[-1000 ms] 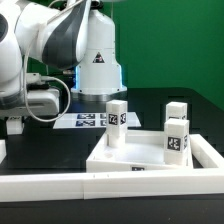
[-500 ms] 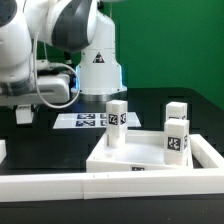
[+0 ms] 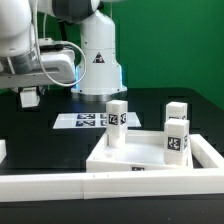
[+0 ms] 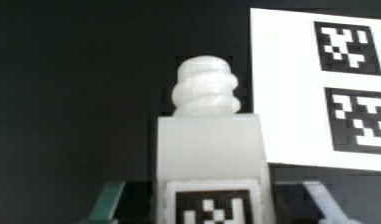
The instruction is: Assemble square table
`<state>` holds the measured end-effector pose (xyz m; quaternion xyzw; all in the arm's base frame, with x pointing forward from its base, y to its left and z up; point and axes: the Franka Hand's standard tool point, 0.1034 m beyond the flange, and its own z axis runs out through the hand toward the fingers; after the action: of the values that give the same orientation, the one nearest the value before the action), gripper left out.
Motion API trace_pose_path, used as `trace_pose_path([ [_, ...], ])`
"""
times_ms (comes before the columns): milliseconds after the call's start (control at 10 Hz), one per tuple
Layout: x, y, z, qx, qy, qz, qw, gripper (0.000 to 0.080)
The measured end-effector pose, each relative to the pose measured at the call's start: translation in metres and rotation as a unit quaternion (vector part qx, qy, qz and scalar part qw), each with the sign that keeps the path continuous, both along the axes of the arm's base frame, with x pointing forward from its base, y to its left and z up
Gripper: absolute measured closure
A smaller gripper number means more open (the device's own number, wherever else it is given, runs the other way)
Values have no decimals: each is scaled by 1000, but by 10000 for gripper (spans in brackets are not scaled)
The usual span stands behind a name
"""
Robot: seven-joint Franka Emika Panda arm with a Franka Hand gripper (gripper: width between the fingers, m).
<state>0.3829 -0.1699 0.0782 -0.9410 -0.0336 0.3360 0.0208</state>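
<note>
In the wrist view a white table leg (image 4: 212,150) with a ribbed screw tip and a black-and-white tag stands between my gripper's (image 4: 217,206) two fingers, which are shut on it. In the exterior view my gripper (image 3: 28,97) hangs at the left above the black table, and the held leg is hard to make out there. The square table top (image 3: 140,152) lies at the front right. Three legs stand upright on it: one at the far left (image 3: 117,123), one at the far right (image 3: 177,110), one at the near right (image 3: 177,139).
The marker board (image 3: 88,120) lies flat behind the table top, and shows beside the held leg (image 4: 329,80) in the wrist view. White rails (image 3: 70,186) frame the table top at the front and at the exterior view's right (image 3: 207,152). The robot base (image 3: 98,60) stands behind.
My gripper has risen and shifted slightly toward the exterior view's right, away from the table surface. The top and the three standing legs have not moved.
</note>
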Motion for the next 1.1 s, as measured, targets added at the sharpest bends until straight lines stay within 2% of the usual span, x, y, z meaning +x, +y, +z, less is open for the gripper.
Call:
trace_pose_path([
  [100, 6, 0, -4, 0, -49, -2, 999, 512],
  [200, 5, 2, -16, -2, -92, -18, 996, 512],
  [300, 7, 9, -15, -2, -100, -24, 995, 512],
  [400, 22, 16, -11, -2, -126, -28, 992, 512],
  [700, 51, 31, 5, -5, -198, -38, 979, 512],
  [800, 56, 30, 10, -4, -220, -29, 975, 512],
  [900, 58, 21, 10, -9, -273, -2, 962, 512],
  [1000, 52, 20, 9, -13, -291, -5, 957, 512],
  [1100, 55, 15, 10, -22, -327, 3, 945, 512],
])
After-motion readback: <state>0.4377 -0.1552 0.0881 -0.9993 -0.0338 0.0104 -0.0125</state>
